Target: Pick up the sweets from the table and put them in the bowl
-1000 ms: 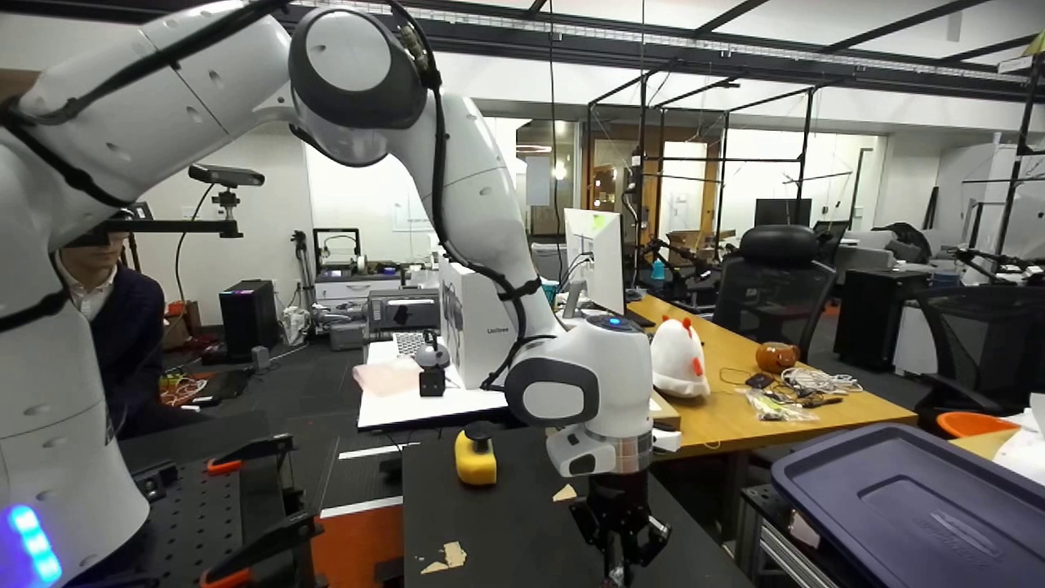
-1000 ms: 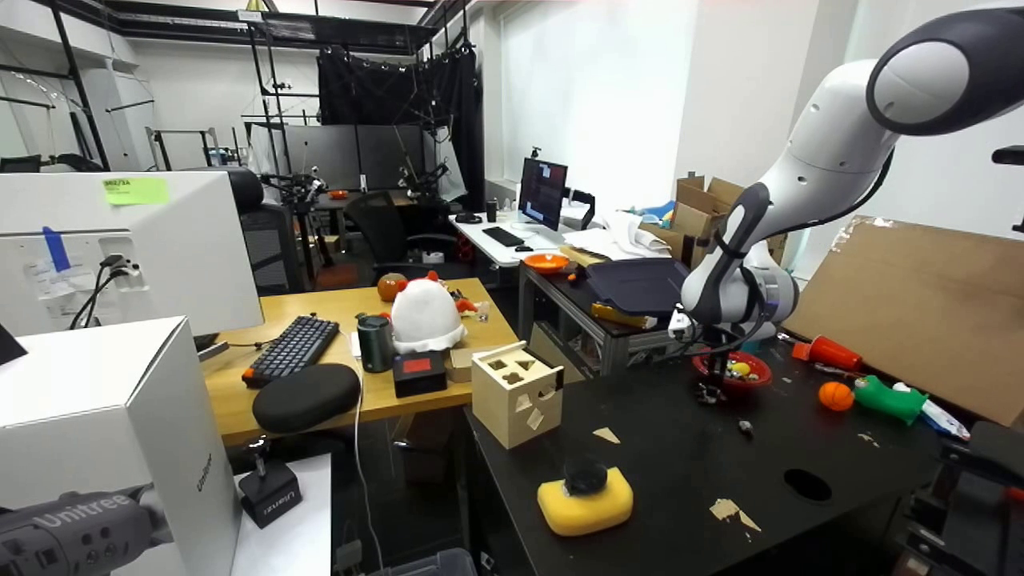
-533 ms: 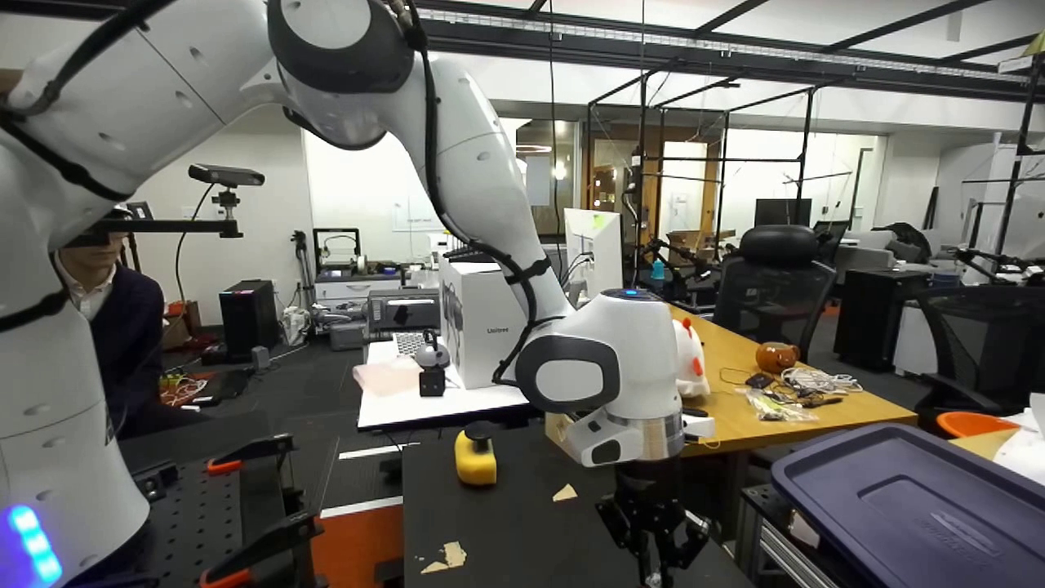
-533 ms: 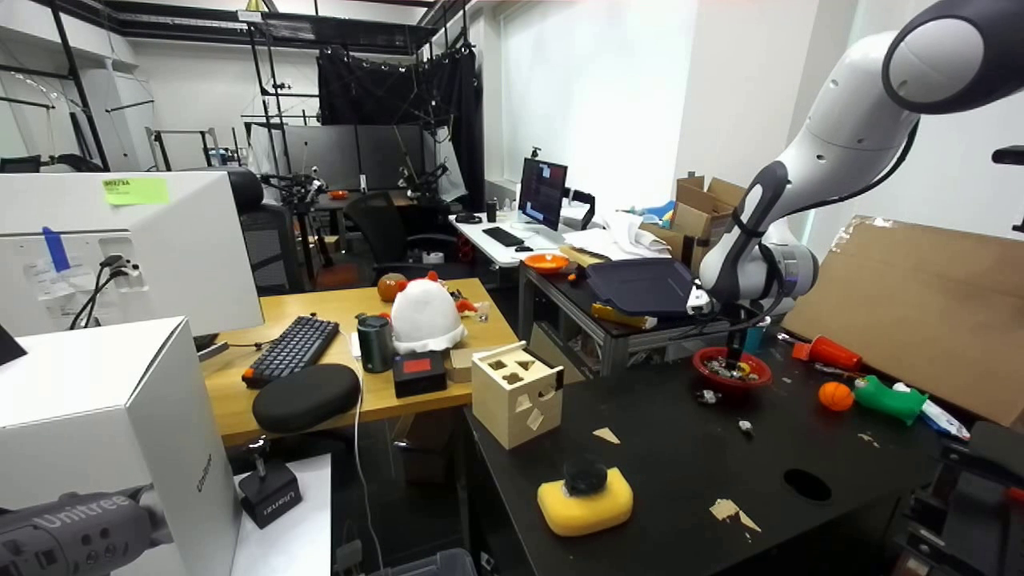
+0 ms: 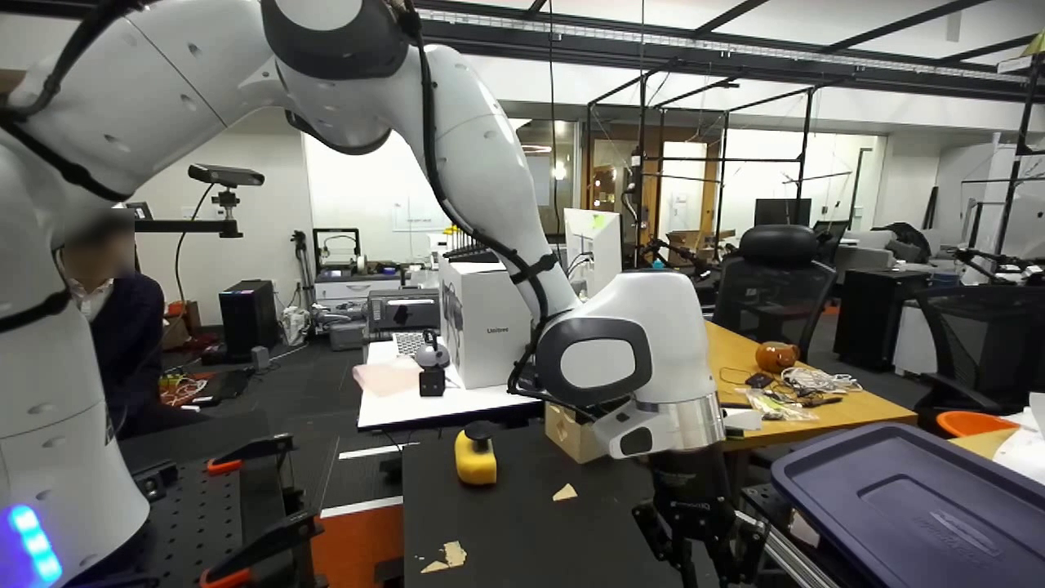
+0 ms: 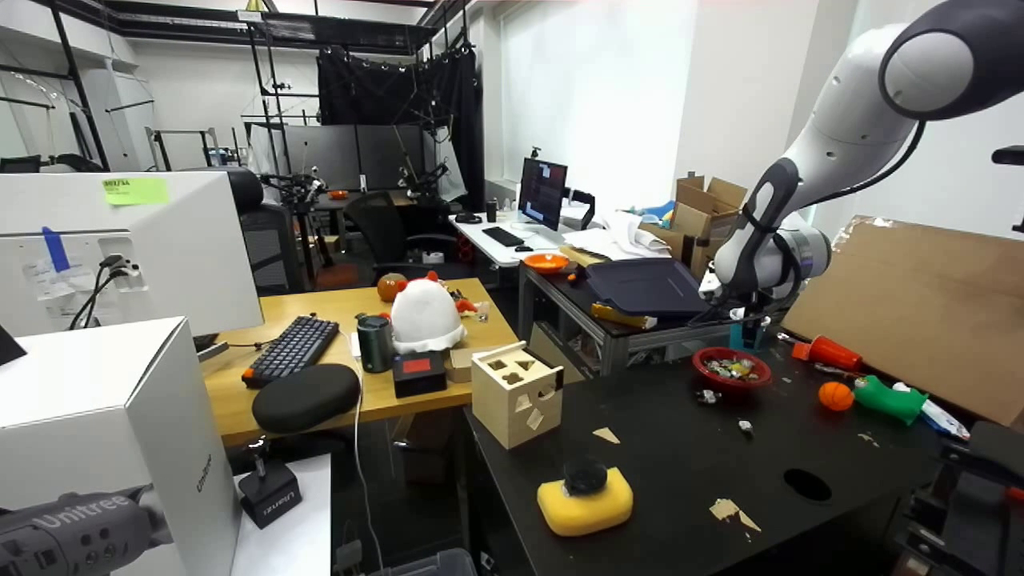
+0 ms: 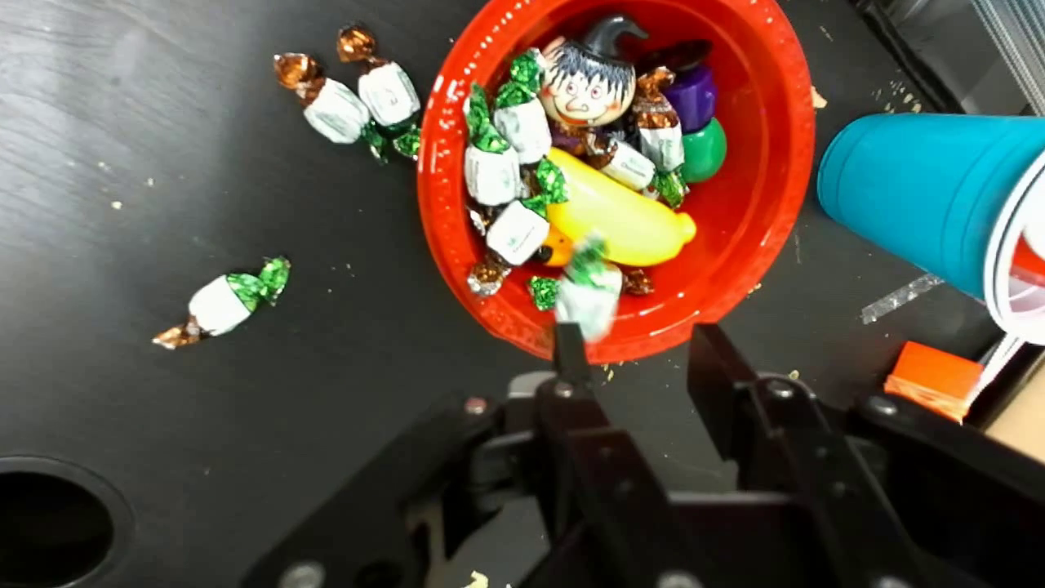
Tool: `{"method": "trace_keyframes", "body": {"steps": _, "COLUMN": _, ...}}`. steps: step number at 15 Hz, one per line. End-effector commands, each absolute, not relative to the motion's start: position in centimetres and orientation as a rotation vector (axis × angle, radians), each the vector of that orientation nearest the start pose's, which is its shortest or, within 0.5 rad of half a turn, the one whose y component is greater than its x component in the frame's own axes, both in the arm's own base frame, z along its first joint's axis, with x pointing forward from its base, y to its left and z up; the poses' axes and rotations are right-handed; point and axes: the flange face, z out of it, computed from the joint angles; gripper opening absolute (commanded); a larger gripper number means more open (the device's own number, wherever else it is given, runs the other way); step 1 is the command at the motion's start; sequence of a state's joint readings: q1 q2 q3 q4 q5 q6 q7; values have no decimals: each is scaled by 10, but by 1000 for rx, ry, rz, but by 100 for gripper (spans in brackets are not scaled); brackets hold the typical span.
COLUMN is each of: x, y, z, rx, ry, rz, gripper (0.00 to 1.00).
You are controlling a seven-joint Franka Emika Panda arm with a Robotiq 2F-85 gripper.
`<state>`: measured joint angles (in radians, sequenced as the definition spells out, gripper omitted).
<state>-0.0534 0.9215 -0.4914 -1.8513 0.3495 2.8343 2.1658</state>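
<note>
In the wrist view, the red bowl (image 7: pixel 763 204) holds several sweets in white, green and brown wrappers, plus a yellow toy and a witch figure. One blurred sweet (image 7: pixel 586 304) shows over the bowl's near side, right beyond my left fingertip; whether it touches is unclear. My gripper (image 7: pixel 637 331) stands open at the bowl's near edge, its fingertips apart with nothing clasped. On the black table (image 7: pixel 326 408), two sweets (image 7: pixel 336 113) lie together beside the bowl and a lone sweet (image 7: pixel 219 306) farther left. In an exterior view the gripper (image 5: pixel 707 567) is cut by the lower edge.
A blue cup (image 7: pixel 914 196) lies right of the bowl. Also on the table are a red cup (image 6: pixel 834 352), an orange ball (image 6: pixel 836 396), a green toy (image 6: pixel 890 400), a wooden shape box (image 6: pixel 516 396) and a yellow block (image 6: pixel 588 504). The tabletop has a round hole (image 7: pixel 49 523).
The gripper has moved across the table, over the bowl and toward its far side in an exterior view. Its fingers have spread apart. The bowl, partly covered before, now shows fully there.
</note>
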Motion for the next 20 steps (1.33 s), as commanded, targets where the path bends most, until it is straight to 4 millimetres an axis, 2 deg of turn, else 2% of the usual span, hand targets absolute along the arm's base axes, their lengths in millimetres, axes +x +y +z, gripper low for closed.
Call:
{"method": "trace_keyframes", "body": {"steps": 1, "x": 550, "y": -323, "z": 91, "rx": -482, "ry": 3078, "rz": -476, "gripper": 70}}
{"method": "trace_keyframes", "body": {"steps": 5, "x": 553, "y": -300, "z": 84, "rx": -517, "ry": 3057, "rz": -368, "gripper": 99}}
{"method": "trace_keyframes", "body": {"steps": 11, "x": 538, "y": -273, "z": 56, "rx": -434, "ry": 3038, "rz": -134, "gripper": 100}}
{"method": "trace_keyframes", "body": {"steps": 15, "x": 518, "y": -270, "z": 34, "rx": -328, "ry": 3042, "rz": 6, "gripper": 100}}
{"method": "trace_keyframes", "body": {"steps": 20, "x": 489, "y": -271, "z": 18, "rx": -158, "ry": 3054, "rz": 127, "gripper": 100}}
